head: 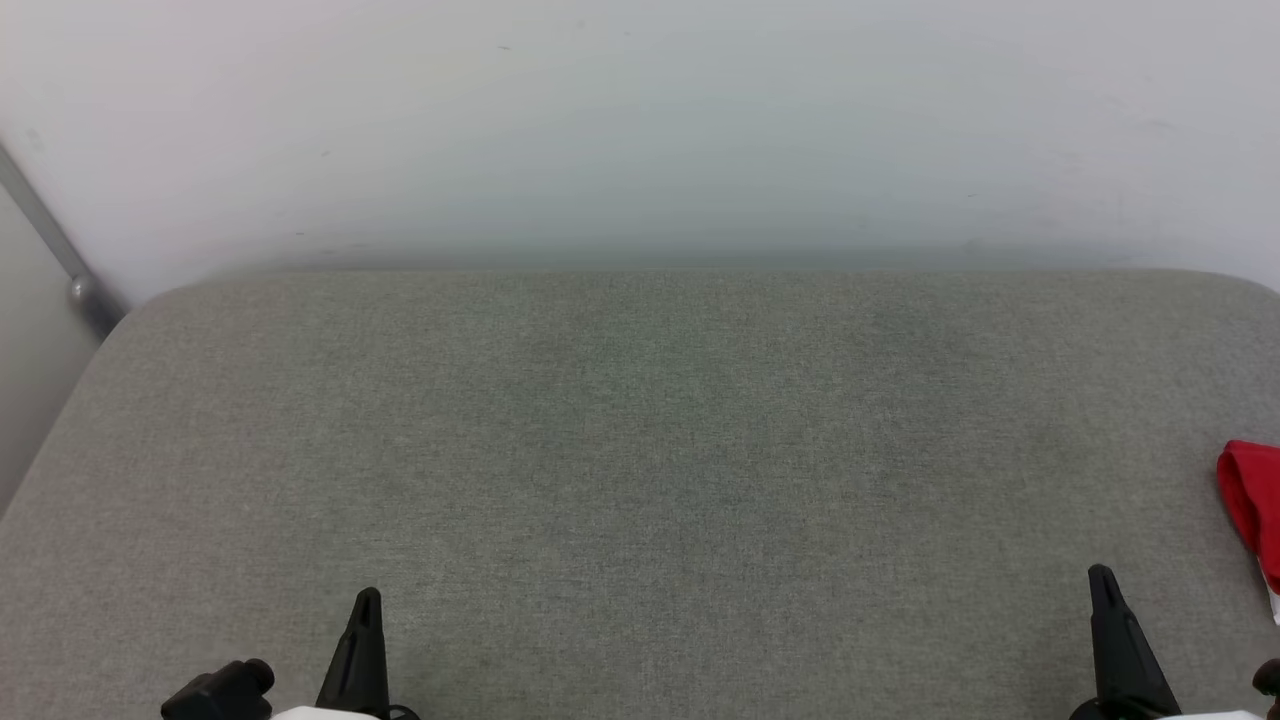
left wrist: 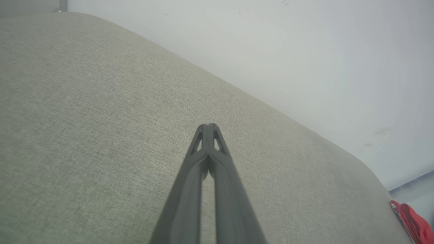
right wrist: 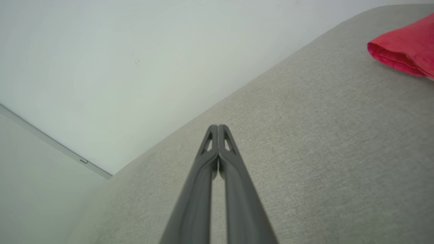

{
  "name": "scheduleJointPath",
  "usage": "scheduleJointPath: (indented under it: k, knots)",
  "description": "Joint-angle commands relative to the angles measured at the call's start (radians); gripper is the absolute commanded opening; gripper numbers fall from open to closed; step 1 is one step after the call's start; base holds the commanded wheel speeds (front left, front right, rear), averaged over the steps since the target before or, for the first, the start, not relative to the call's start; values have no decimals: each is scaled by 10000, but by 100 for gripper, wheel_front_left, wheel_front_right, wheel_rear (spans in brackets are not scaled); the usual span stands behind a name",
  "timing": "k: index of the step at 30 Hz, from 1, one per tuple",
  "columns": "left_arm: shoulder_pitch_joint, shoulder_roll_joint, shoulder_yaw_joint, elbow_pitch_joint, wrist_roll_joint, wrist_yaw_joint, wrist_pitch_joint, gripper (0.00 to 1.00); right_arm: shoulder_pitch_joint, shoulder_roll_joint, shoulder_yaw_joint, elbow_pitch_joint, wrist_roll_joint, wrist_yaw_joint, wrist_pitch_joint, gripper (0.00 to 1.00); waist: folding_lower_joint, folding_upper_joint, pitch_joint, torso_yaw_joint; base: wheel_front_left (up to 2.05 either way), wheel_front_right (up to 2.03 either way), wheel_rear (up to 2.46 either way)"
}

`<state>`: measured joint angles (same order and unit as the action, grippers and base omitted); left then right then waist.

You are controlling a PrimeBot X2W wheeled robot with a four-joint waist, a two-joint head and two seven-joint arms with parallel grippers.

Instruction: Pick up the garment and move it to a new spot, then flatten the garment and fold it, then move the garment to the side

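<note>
The garment (head: 1255, 510) is a red bundle with a sliver of white, lying at the far right edge of the grey cushioned surface (head: 640, 450), cut off by the frame. A red corner of the garment (left wrist: 412, 223) lies at the lower right of the left wrist view, and a folded red edge of the garment (right wrist: 405, 52) at the upper right of the right wrist view. My left gripper (head: 367, 600) sits at the lower left, shut and holding nothing, tips together (left wrist: 207, 126). My right gripper (head: 1102, 578) sits at the lower right, just left of the garment, shut and holding nothing (right wrist: 218, 127).
A pale wall (head: 640, 130) rises behind the cushion's far rounded edge. A grey metal rail (head: 55, 250) runs diagonally at the upper left, beside the cushion's left corner.
</note>
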<state>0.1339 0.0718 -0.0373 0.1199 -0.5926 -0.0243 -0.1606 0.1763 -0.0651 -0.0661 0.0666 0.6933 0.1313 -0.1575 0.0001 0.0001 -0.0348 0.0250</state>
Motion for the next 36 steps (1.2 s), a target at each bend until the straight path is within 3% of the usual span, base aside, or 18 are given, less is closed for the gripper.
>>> scheduleJointPath:
  k: [1,36]
  knots:
    - [-295,71,49,-70,-434,-63,70,0,-316,-123,9,-48,405,-2,60,0,-1,-1,6,-4,0,0,0]
    - [-1332,124,492,512,-5229,-557,1126,0,-1553,-184,16,788,4736,-4,1127,0,-1,-1,144,-94,0,0,0]
